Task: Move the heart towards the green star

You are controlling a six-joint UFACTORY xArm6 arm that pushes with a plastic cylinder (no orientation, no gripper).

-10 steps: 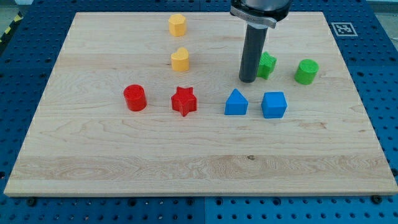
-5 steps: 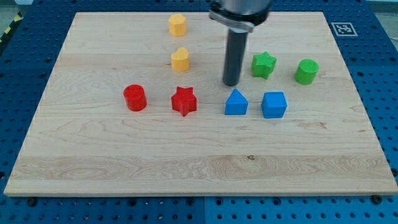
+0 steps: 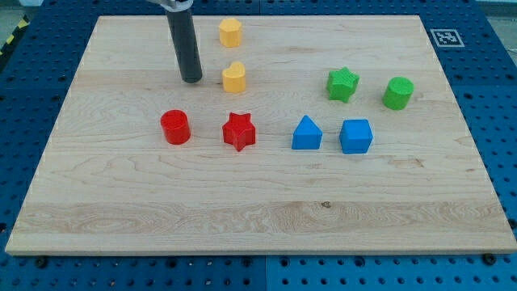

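Left of yellow heart (image 3: 234,78), my tip (image 3: 192,80).

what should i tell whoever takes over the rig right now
My tip is down on the board just to the view's left of the yellow heart, with a small gap, not touching.
The green star sits well off to the view's right of the heart, with open board between them.
Done: tip is lined up behind the heart.
Left: push the heart toward the view's right until it nears the star.
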